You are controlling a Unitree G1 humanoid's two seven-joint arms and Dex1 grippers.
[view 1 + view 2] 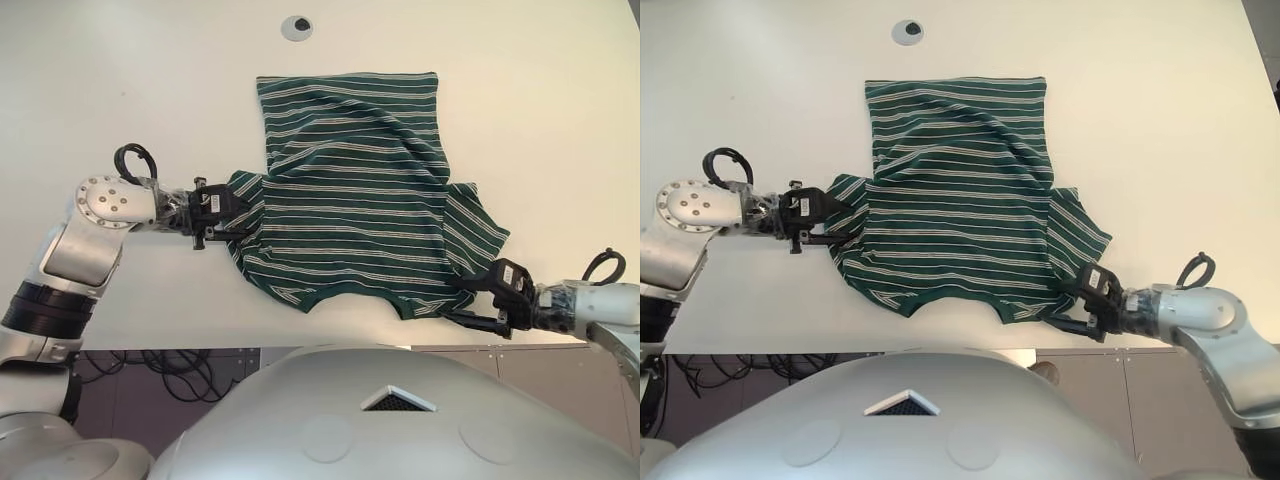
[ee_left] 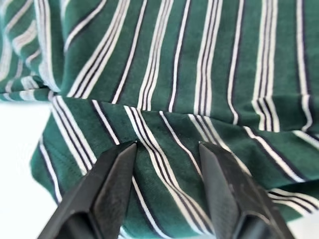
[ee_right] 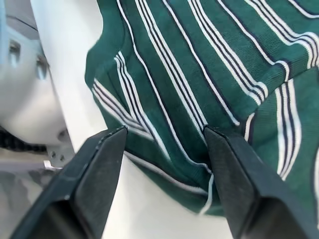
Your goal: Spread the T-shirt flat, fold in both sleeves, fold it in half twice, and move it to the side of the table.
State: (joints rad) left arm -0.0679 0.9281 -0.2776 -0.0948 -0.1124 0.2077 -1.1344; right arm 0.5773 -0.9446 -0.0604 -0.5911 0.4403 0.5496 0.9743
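White tabletop [image 1: 120, 80] across most of the scene, its far and side edges cut off by the frame. On its middle, a green T-shirt [image 1: 350, 200] with pale stripes, mostly flat but rumpled through the body. Straight hem toward the far side; toward the near edge, possibly the neckline, hard to make out among the folds. Left sleeve [image 1: 243, 192] bunched up, right sleeve [image 1: 482, 225] fanned outward. Left end effector [image 1: 226, 212] at the left sleeve, fingers spread apart over the striped cloth; resting on it or just above, impossible to tell. Right end effector [image 1: 462, 302] at the shirt's near right corner, close by the tabletop edge, fingers wide apart either side of the cloth's border. Small grey round disc [image 1: 297, 27] near the far side, well apart from the hem.
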